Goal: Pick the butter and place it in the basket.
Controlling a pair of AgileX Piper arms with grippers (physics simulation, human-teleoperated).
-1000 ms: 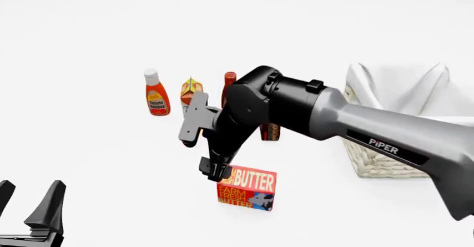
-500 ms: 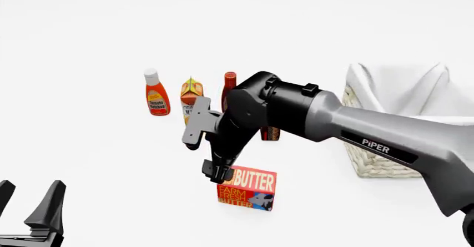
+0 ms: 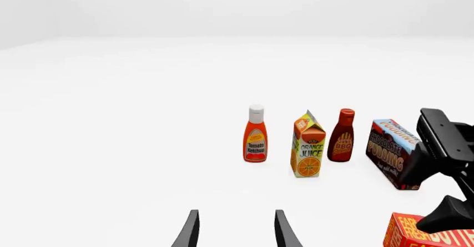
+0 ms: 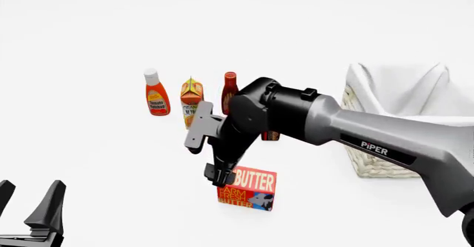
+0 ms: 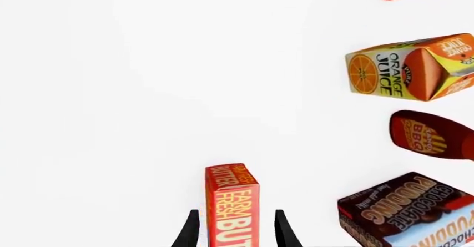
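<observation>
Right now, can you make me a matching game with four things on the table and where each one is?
Things:
1. butter
2. basket
3. ketchup bottle
4. left gripper

Places:
A. far right of the front view
B. near left corner, open, holding nothing
C. far left of the back row
D. between the right gripper's open jaws

Pairs: 1-D, 2-A, 3-C, 4-B
</observation>
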